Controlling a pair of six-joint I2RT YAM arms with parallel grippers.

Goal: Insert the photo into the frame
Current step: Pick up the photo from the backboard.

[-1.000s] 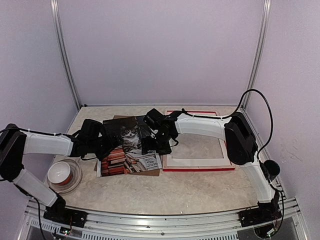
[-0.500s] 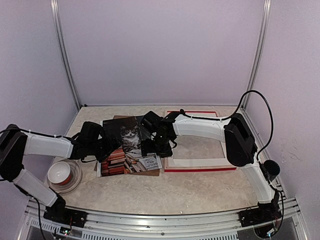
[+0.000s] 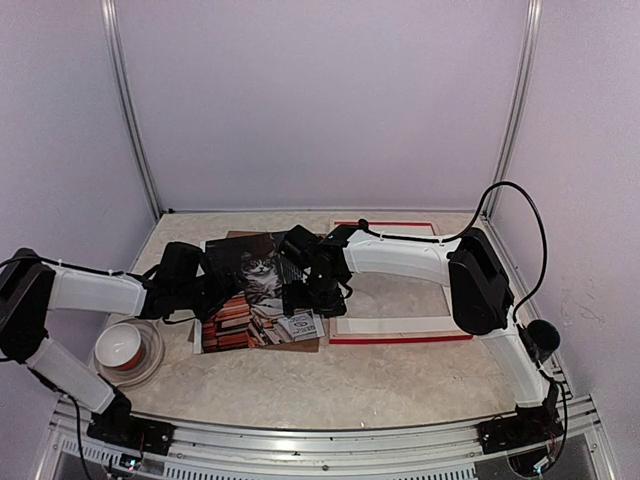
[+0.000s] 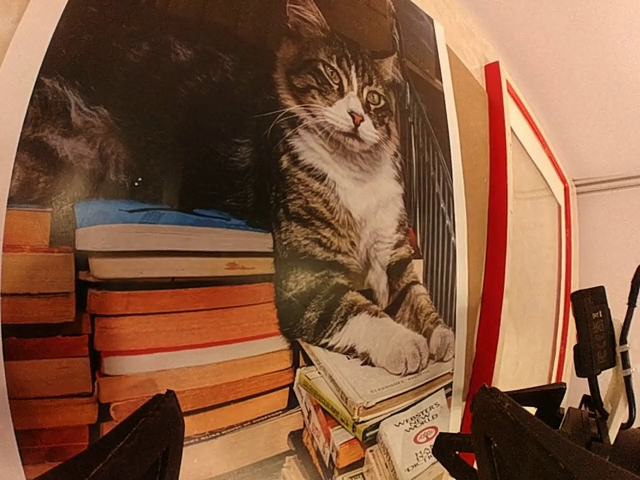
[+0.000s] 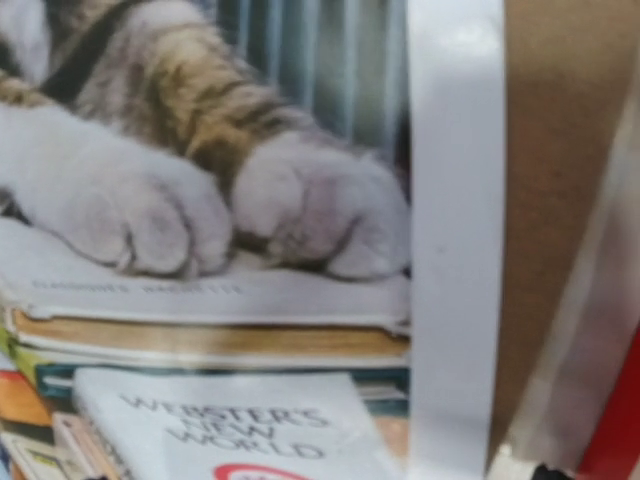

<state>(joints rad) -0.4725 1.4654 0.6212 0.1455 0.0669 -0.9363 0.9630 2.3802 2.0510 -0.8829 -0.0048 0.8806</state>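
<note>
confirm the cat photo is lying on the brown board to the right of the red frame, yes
Not quite. The photo does lie on the brown board, but to the left of the red frame, not the right. The top external view shows it.

There was one photo [image 3: 262, 272], one frame [image 3: 400, 339], one brown board [image 3: 290, 346] and one bowl [image 3: 118, 345] on the single surface [image 3: 330, 385]. Two arms reached in, a left arm [image 3: 95, 288] and a right arm [image 3: 400, 255]. Each carried one claw, making two: the left claw [image 3: 222, 298] and the right claw [image 3: 305, 295].
</note>
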